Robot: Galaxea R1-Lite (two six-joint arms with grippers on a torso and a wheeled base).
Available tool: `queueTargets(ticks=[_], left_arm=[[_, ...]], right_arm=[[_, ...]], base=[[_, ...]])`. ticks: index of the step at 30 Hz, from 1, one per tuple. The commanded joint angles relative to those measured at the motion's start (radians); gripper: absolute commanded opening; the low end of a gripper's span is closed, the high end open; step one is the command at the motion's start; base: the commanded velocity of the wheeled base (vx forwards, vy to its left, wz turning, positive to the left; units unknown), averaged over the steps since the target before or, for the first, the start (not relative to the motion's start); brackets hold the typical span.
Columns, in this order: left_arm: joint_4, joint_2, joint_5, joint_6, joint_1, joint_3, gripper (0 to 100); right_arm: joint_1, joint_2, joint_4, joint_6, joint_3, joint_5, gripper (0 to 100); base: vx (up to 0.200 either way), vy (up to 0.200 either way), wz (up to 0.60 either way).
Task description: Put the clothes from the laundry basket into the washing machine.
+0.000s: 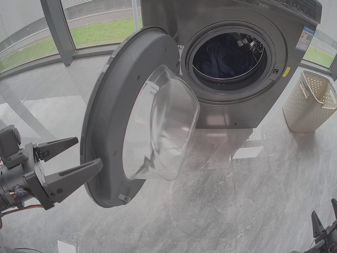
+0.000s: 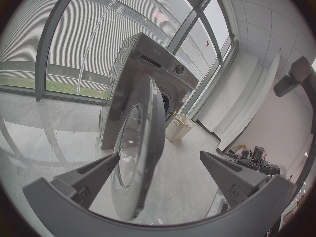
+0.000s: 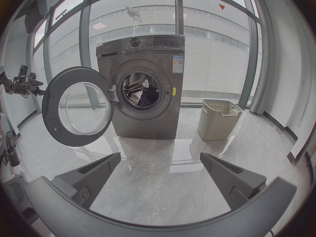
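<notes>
The clothes (image 1: 224, 60), a dark blue, crumpled heap of soft fabric, lie inside the drum of the washing machine (image 1: 281, 36); from the right wrist view they (image 3: 149, 97) sit low in the drum against its ribbed, shiny metal wall. The washing machine (image 3: 144, 125) is a boxy front-loader in brushed grey metal with a round porthole ringed by a darker band. Its round door (image 1: 116, 99) stands swung wide open on the robot's left, with a thick matt grey rim around a clear, bulging bowl of glass (image 1: 165, 123).

The laundry basket (image 1: 309, 106) stands on the floor just beside the machine, on the robot's right. It is cream plastic, rectangular with rounded corners, and its walls are pierced with small holes (image 3: 219, 120).

The left claw (image 1: 89, 151) hovers by the door's outer rim with its dark, wedge-shaped fingers spread apart and holding nothing. Whether the lower finger touches the rim cannot be told. In the left wrist view the door (image 2: 148, 142) shows edge-on between the two fingers. The right claw (image 3: 160, 155) is well back from the machine, low on the robot's right, its fingers also apart and empty.

The floor (image 1: 245, 201) is glossy grey marble-patterned tile. Tall windows (image 1: 98, 18) with grey frames stand behind the machine.
</notes>
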Motion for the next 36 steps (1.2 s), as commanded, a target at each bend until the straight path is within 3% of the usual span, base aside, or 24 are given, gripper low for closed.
queueTargets(ticks=[1,7,11,16,21,24,32,36], left_arm=[[0.004,-0.066,0.013,-0.001,-0.017,-0.001,100],[-0.006,-0.06,0.064,0.008,0.04,-0.015,100],[-0.013,-0.023,0.056,0.012,0.09,-0.024,100],[-0.016,0.042,0.057,0.025,0.104,-0.029,100],[-0.041,0.1,0.056,0.049,0.093,-0.031,100],[-0.084,0.14,0.056,0.049,0.075,-0.037,100],[-0.104,0.253,0.071,0.046,-0.068,-0.124,100],[-0.124,0.336,0.085,0.049,-0.091,-0.17,100]], right_arm=[[0.0,-0.009,0.0,-0.001,0.016,0.0,100],[0.0,-0.009,0.0,-0.001,0.016,0.002,100],[0.0,-0.009,0.0,-0.001,0.016,0.002,100],[0.0,-0.009,0.0,-0.001,0.016,0.003,100],[0.0,-0.009,0.0,-0.001,0.016,0.003,100],[0.002,-0.009,0.0,-0.001,0.016,0.003,100],[0.002,-0.009,0.0,0.0,0.016,0.003,100],[0.002,-0.009,0.0,0.0,0.016,0.003,100]], base=[[0.0,0.0,0.0],[0.0,0.0,0.0],[0.0,0.0,0.0],[0.0,0.0,0.0],[0.0,0.0,0.0],[0.0,0.0,0.0],[0.0,0.0,0.0],[0.0,0.0,0.0]])
